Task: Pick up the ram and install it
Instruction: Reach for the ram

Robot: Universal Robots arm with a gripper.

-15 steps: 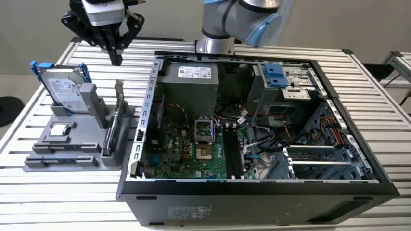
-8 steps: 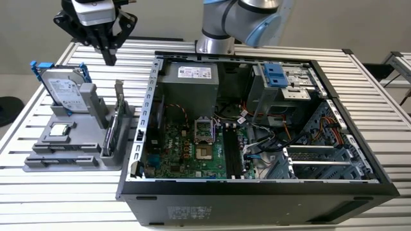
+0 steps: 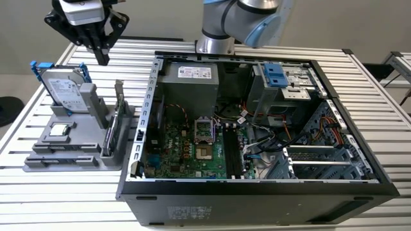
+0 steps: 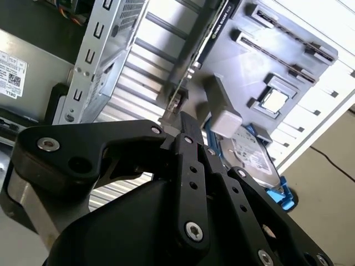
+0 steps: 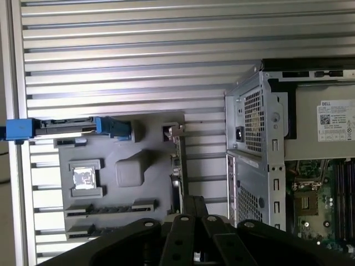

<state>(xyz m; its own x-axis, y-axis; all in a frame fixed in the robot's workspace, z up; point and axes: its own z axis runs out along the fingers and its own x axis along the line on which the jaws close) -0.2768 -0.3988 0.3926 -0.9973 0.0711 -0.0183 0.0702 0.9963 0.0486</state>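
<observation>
1. The ram (image 5: 111, 208), a long, narrow dark circuit-board stick, stands on its edge in a slot of the flat grey plastic holder (image 3: 70, 168). You see it as a thin dark strip, and a second such strip lies just beside it.
2. From the black gripper (image 3: 103, 58), the ram is below and well apart, at the holder's end farthest from the fingertips. The small square silver CPU chip (image 3: 59, 130) lies between them.
3. The gripper hangs in the air with its two fingers drawn together, and it has hold of nothing.
4. Nearest under the gripper are the silver hard drive with blue side rails (image 3: 64, 91) and the larger upright card with a metal bracket (image 3: 112, 130). Neither of them is the task's thing.
5. I judge the step in hand to be the approach for the pick: the ram is not yet touched.
6. Beside the holder stands the open black computer case (image 3: 257, 197). The long black memory slots (image 3: 231, 149) on its green board look unoccupied, so nothing is installed yet.
7. In my judgement, a grasp calls for the fingers to part first. They must also come over the ram's thin top edge and line up across it, clear of the chip.
</observation>
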